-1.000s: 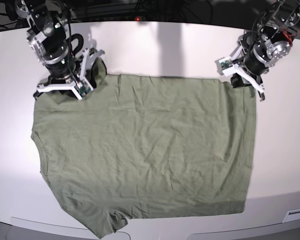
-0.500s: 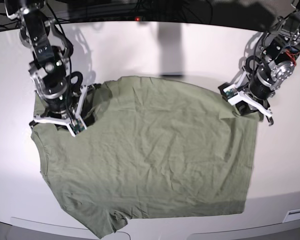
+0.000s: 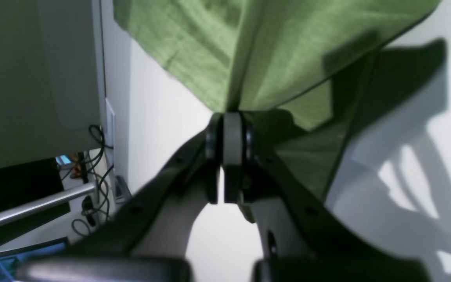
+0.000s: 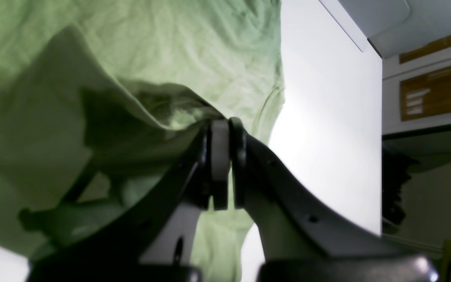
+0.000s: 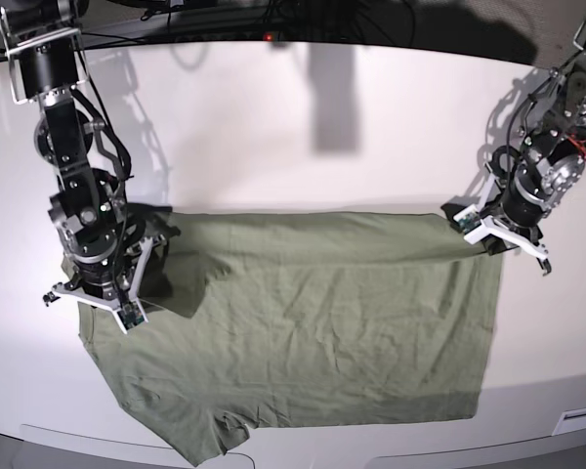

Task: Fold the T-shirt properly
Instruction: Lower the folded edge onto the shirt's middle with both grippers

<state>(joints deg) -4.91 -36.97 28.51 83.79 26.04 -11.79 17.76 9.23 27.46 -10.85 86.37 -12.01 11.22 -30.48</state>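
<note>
T-shirt (image 5: 313,322), green, on white worktop (image 5: 273,127); far edge folded over, pinched in closed jaws of left gripper (image 3: 228,117) and right gripper (image 4: 220,124).

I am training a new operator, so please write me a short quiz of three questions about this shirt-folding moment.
1. True or false: both arms hold the T-shirt with shut jaws.
2. Multiple choice: where is the fold line in the base view? A) along the far edge of the cloth, B) along the near hem, C) there is no fold.
3. Fill in: the right gripper pinches cloth on the side where a ______ shows.

Key
1. True; the left gripper and the right one each clamp green cloth.
2. A; the far part is doubled over toward the near side of the table.
3. sleeve
</note>
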